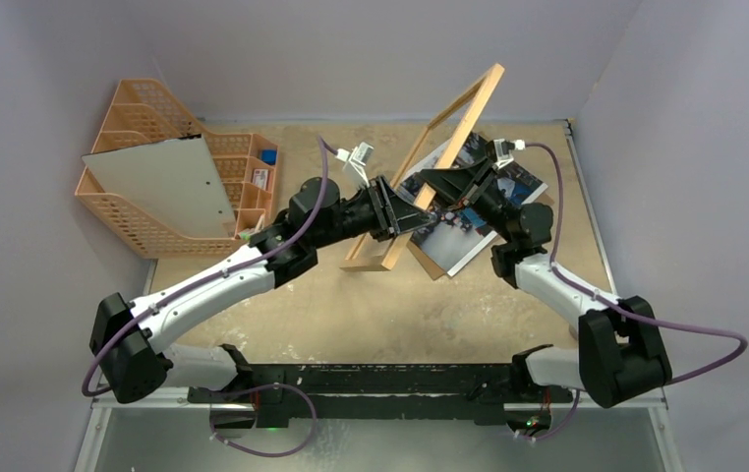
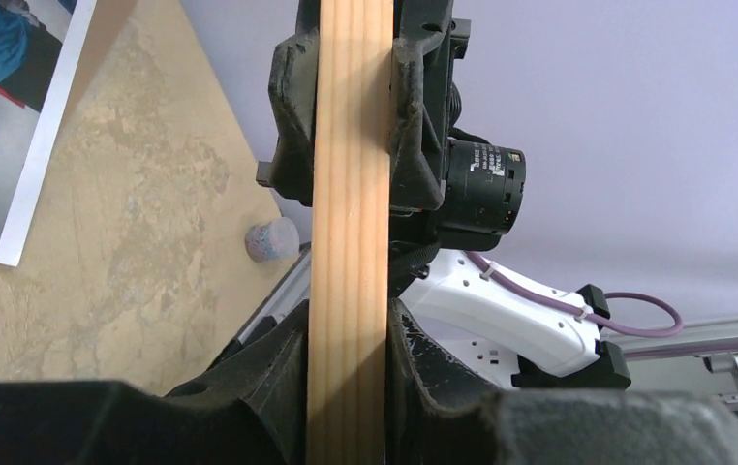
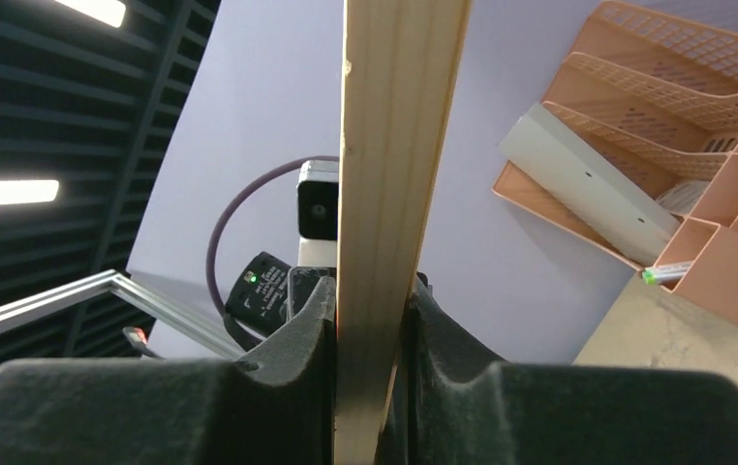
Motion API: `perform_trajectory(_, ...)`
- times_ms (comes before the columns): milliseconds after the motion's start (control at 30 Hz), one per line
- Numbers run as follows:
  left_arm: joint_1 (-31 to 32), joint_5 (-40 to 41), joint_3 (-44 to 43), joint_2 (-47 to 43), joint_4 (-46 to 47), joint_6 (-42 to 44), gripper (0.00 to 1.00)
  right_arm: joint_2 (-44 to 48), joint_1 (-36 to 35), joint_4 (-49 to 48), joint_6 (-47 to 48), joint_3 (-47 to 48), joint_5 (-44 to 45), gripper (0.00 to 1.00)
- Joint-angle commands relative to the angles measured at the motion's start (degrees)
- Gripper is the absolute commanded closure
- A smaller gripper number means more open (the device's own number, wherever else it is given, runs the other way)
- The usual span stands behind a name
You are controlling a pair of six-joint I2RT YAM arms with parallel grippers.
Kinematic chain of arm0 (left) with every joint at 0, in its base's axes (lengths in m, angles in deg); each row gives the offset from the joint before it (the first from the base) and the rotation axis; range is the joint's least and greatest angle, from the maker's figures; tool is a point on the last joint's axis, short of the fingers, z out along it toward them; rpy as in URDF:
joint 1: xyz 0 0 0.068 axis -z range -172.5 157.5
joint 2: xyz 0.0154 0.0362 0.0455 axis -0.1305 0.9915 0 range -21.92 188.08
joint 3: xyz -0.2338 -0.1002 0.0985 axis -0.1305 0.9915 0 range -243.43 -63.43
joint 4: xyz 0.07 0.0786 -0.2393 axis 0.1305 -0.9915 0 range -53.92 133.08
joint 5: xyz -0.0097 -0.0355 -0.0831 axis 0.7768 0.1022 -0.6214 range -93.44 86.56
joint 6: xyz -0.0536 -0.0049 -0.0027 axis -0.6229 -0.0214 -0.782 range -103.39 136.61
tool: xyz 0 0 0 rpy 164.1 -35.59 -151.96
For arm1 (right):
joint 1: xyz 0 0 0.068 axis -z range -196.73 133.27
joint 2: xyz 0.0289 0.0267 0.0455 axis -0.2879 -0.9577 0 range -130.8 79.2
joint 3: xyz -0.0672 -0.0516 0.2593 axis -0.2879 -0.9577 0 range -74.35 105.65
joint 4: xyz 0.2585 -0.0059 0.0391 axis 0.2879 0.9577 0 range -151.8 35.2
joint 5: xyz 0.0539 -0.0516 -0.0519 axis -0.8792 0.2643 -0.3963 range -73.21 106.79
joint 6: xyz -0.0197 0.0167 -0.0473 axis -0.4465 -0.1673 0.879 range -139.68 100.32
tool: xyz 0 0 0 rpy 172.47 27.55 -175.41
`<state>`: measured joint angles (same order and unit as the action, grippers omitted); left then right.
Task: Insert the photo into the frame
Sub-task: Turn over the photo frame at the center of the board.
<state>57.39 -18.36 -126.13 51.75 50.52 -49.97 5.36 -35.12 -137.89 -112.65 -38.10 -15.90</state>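
Left gripper (image 2: 348,344) and right gripper (image 3: 370,315) both pinch the tilted frame (image 1: 470,108) — photo (image 1: 459,248) seemingly beneath

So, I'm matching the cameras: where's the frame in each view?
Top: frame at centre, standing tilted.
Left wrist: vertical wood strip, centre, between the left fingers.
Right wrist: vertical strip, centre, between the right fingers.
Shared landmark: sandy table, in all three.
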Motion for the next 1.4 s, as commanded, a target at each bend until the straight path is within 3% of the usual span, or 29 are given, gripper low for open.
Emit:
perform_trajectory(0,0.06,-1.18,-0.95,-3.00,9.58,0.70,0.79,2.57,-0.31,3.86,5.04,5.19,-1.60,0.86)
perform_trajectory(33,0.04,-0.70,-1.32,-3.28,8.31,2.58,0.54,3.36,-0.25,8.01,6.96,6.79,-1.91,0.87)
perform_trajectory(67,0.03,0.00,-1.93,-3.53,6.22,4.34,0.40,4.01,-0.24,12.62,9.55,8.58,-2.20,0.88)
perform_trajectory(133,0.03,1.19,-3.75,-4.08,0.19,10.17,0.22,5.58,-0.28,21.17,15.95,12.26,-2.93,0.91)
perform_trajectory(200,0.03,3.68,-5.98,-4.78,-6.44,15.96,0.14,7.58,-0.25,28.99,21.55,15.09,-2.63,0.92)
perform_trajectory(300,0.03,8.21,-7.63,-7.19,-14.50,22.31,0.11,9.74,-0.10,41.52,27.24,19.26,-3.56,0.94)
perform_trajectory(600,0.04,21.00,-8.91,-16.00,-22.85,32.33,0.09,6.78,0.02,81.98,46.03,39.80,1.29,0.96)
perform_trajectory(800,0.03,29.37,-8.45,-19.79,-27.39,34.54,0.09,5.25,-0.09,96.10,51.69,43.28,7.54,0.99)
perform_trajectory(1033,0.03,36.57,-6.79,-22.30,-31.12,34.19,0.09,4.72,-0.09,102.98,53.70,41.13,12.11,1.00)
perform_trajectory(1200,0.03,38.16,-5.08,-23.53,-31.56,33.22,0.09,2.77,-1.77,99.26,50.95,36.40,11.61,1.00)
perform_trajectory(1367,0.03,40.55,-4.54,-24.39,-33.55,32.84,0.09,-0.06,-9.21,91.85,43.81,33.35,14.07,1.00)
